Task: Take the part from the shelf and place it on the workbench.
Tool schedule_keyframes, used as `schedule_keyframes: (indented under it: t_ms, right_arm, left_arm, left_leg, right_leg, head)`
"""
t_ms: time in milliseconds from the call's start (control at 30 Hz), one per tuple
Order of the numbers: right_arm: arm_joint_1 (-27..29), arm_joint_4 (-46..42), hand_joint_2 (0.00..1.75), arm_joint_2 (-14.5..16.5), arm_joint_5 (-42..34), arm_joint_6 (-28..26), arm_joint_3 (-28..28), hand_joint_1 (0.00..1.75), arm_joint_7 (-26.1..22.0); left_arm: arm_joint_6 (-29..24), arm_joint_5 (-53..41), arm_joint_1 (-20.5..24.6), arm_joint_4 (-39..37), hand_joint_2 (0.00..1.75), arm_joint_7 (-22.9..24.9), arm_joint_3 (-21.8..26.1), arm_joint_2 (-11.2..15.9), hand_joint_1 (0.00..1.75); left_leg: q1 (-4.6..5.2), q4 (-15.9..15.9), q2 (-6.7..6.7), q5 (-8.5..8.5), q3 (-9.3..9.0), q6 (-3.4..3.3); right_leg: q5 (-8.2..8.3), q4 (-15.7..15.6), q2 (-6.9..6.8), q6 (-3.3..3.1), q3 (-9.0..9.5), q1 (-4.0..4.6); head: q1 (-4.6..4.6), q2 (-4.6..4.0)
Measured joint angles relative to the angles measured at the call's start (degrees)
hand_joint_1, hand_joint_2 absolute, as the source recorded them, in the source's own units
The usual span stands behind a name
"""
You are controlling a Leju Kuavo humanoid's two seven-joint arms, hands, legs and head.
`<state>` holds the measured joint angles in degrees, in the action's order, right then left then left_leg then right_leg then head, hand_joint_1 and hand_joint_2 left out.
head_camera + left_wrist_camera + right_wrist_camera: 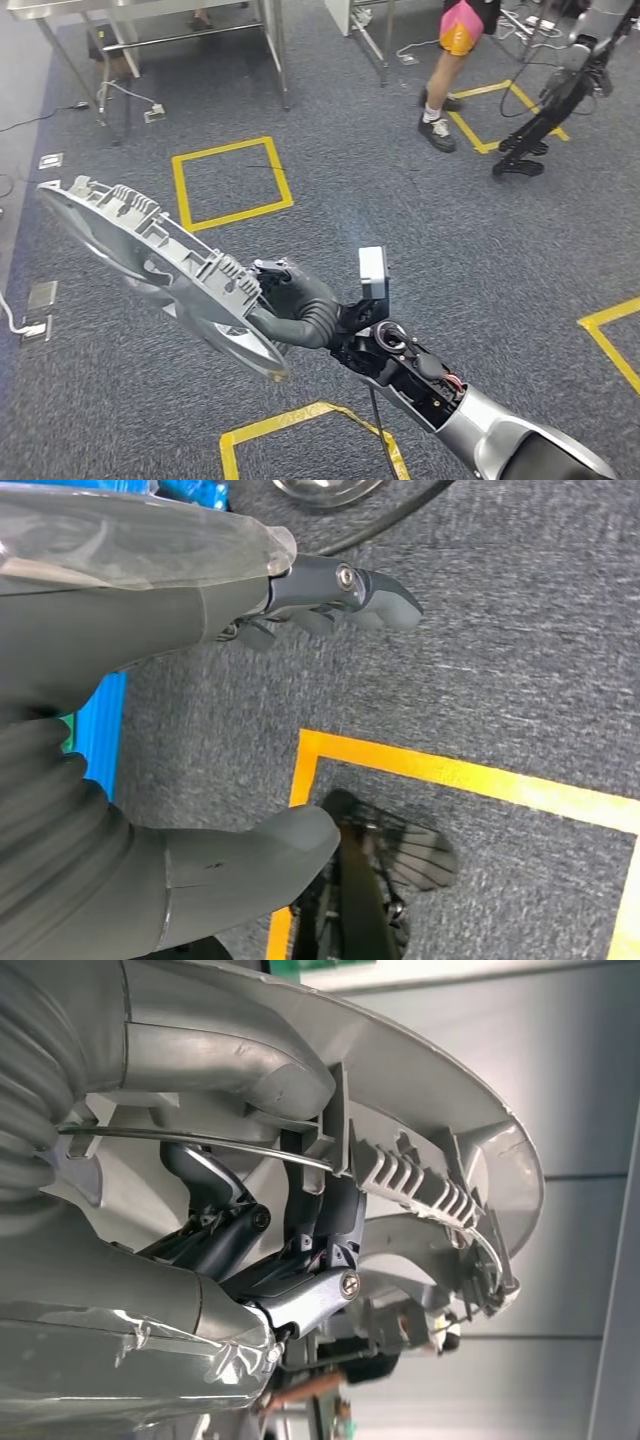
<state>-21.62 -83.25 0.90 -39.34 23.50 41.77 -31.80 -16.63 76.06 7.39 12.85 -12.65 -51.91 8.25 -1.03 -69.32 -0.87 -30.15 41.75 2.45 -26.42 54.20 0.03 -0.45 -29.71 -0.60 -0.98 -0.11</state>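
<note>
The part is a long, curved grey plastic piece with ribs and clips along its inner side. My right hand grips it at its near end and holds it out over the carpet, the far tip pointing left. In the right wrist view the part arches over the hand, whose dark fingers curl into its ribbed underside. My left hand hangs above the floor with thumb and fingers apart and nothing between them.
Grey carpet with yellow tape squares lies all around. Metal table legs stand at the back. A person's legs and another robot's dark arm are at the back right. Cables and floor sockets lie at the left.
</note>
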Motion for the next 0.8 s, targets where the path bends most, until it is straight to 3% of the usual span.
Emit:
schedule_keyframes:
  t_ms: [33,67,167,233,300,400,600,700,800]
  right_arm:
    - [0.0,0.0,1.75,0.0,0.0,0.0,0.0,1.75,0.0]
    - [0.0,0.1,1.75,0.0,0.0,-0.1,0.0,1.75,0.0]
    - [-0.1,0.1,1.75,0.0,0.0,0.0,0.0,1.75,0.0]
    - [-0.1,0.1,1.75,0.0,0.0,0.0,0.1,1.75,0.0]
    - [-0.1,0.1,1.75,0.0,0.0,0.1,0.3,1.75,0.0]
    - [-0.1,0.1,1.75,0.0,0.0,0.2,0.4,1.75,-0.1]
    - [-0.2,0.2,1.75,0.0,0.1,0.3,0.6,1.75,0.0]
    - [-0.3,0.4,1.75,0.0,0.1,0.3,0.8,1.75,0.1]
    - [-0.4,0.5,1.75,0.0,0.1,0.3,0.9,1.75,0.2]
  left_arm:
    - [0.0,0.0,0.0,0.0,1.75,0.0,0.0,0.0,0.00]
    - [0.0,0.0,0.0,0.0,1.75,0.0,0.0,0.0,0.00]
    - [0.0,0.0,0.0,0.0,1.75,0.1,0.0,0.1,0.00]
    - [0.0,0.0,0.1,0.0,1.75,0.1,0.0,0.1,0.00]
    - [0.0,0.1,0.0,0.0,1.75,0.1,0.0,0.1,0.00]
    - [0.0,0.3,0.0,0.0,1.75,0.0,0.0,0.0,0.00]
    - [-0.2,0.9,0.0,0.0,1.75,-0.8,0.0,0.0,0.00]
    - [-0.2,1.1,0.0,0.0,1.75,-1.1,0.0,0.0,0.00]
    - [-0.1,1.4,0.0,0.0,1.75,-1.4,0.0,0.0,0.00]
  left_leg:
    - [-0.08,-1.9,0.26,-0.35,0.83,0.12]
    - [-0.19,-1.5,0.39,0.37,0.45,0.19]
    - [-0.32,9.9,0.92,5.36,-5.83,-0.01]
    - [-0.05,14.6,1.16,6.47,-8.24,-0.65]
    - [0.07,15.0,1.05,6.33,-8.36,-1.14]
    - [0.24,15.1,0.95,6.26,-8.45,-1.34]
    - [0.53,15.0,0.91,6.12,-8.45,-1.89]
    - [0.64,15.0,0.92,6.10,-8.45,-2.05]
    - [0.66,15.0,0.91,6.10,-8.45,-2.07]
  right_leg:
    - [-0.02,0.0,-0.55,0.00,-0.02,0.03]
    - [-0.05,0.0,-0.96,0.02,-0.01,0.03]
    - [-0.29,0.2,-1.58,0.41,0.02,0.15]
    - [-0.51,0.4,-1.69,0.88,-0.10,0.36]
    - [-0.78,0.5,-1.69,0.59,-0.14,0.48]
    - [-0.78,0.4,-1.65,-0.13,0.03,0.40]
    - [-0.50,-0.2,-1.65,0.63,0.31,0.16]
    - [-0.48,-0.2,-1.65,1.38,0.33,0.04]
    - [-0.49,-0.3,-1.66,1.72,0.33,0.03]
  head:
    - [0.08,0.00]
    - [0.16,0.00]
    - [0.40,0.00]
    - [0.36,0.00]
    - [0.06,0.00]
    - [-0.37,0.00]
    - [-1.11,0.00]
    - [-1.11,0.00]
    - [-1.00,0.00]
